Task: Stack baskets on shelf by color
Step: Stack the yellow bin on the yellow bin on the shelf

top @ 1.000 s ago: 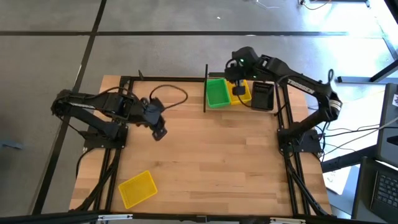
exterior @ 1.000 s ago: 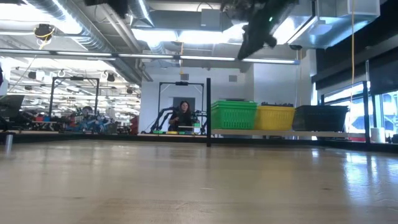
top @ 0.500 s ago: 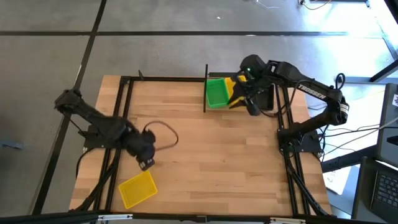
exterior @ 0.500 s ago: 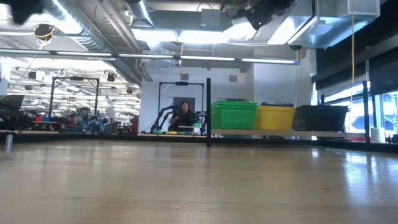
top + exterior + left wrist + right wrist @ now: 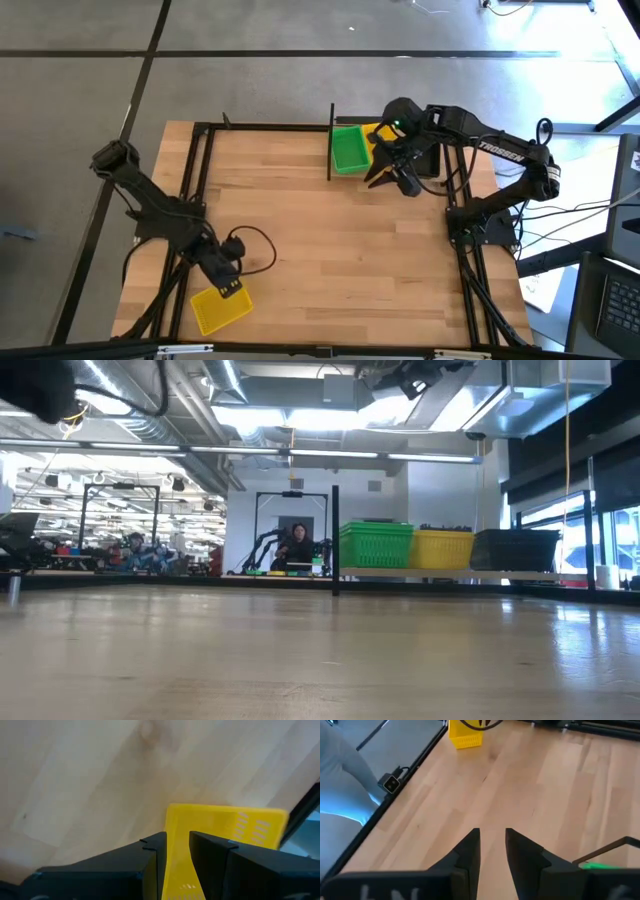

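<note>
We see a large pale wooden tabletop point(image 5: 330, 230) bearing one loose yellow mesh basket point(image 5: 221, 305) near its front left corner, and a black-railed wooden shelf point(image 5: 470, 573) at the back

The left gripper point(image 5: 229, 288) has travelled from the middle of the worktop's left half toward the near left corner. It now hangs directly over the far edge of the loose yellow basket point(image 5: 221, 305); in the left wrist view its fingers point(image 5: 150, 851) stand a narrow gap apart with the basket's rim between them.

The right gripper point(image 5: 392, 176) has moved off the yellow stack point(image 5: 376, 134) on the shelf point(image 5: 345, 172) and swung toward the worktop's middle. It now sits just off the shelf's near edge, fingers slightly parted and holding nothing.
</note>
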Controlling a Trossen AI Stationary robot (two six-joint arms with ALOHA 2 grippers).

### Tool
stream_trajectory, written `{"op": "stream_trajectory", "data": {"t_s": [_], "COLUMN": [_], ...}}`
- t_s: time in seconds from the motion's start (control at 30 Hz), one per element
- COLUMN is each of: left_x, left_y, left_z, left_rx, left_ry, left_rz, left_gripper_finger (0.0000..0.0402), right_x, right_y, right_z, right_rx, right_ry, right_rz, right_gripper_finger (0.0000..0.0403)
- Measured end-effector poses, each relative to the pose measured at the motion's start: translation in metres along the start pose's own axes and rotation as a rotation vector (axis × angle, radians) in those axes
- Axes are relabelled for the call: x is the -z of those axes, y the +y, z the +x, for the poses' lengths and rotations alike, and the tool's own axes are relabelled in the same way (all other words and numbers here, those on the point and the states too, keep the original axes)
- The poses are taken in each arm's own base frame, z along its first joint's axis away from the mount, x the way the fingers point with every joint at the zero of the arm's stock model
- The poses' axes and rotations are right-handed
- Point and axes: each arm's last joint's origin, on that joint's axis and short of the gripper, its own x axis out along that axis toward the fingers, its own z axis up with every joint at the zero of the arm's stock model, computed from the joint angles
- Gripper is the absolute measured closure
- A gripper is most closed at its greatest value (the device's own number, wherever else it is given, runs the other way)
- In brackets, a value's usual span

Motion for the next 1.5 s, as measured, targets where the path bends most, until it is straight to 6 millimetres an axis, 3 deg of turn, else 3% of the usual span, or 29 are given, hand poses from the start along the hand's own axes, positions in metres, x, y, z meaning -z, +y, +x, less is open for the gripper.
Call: {"op": "stream_trajectory", "data": {"t_s": [0.4,0.57,0.9,1.17,1.33,1.5], "left_x": [0.016,0.019,0.019,0.02,0.012,-0.013], "left_y": [0.014,0.022,0.023,0.021,0.017,0.013], "left_z": [0.021,0.03,0.032,0.052,0.055,0.042], "left_rx": [0.008,-0.003,-0.007,-0.058,-0.018,0.004], "left_ry": [0.029,0.019,-0.021,0.058,0.065,-0.084], "left_rz": [0.046,-0.016,0.012,0.01,-0.037,-0.152], "left_gripper_finger": [0.0327,0.0327,0.0327,0.0332,0.0389,0.04], "right_x": [-0.002,-0.002,-0.002,-0.002,-0.001,-0.003], "right_y": [0.004,0.004,0.004,0.004,0.003,-0.001], "right_z": [0.003,0.003,0.003,0.003,0.003,0.004], "right_rx": [-0.017,-0.017,-0.016,-0.006,0.035,0.158], "right_ry": [0.003,0.004,0.005,0.012,0.033,0.06], "right_rz": [0.025,0.025,0.026,0.027,0.026,0.095], "right_gripper_finger": [0.0311,0.0311,0.0311,0.0311,0.0311,0.0314]}}
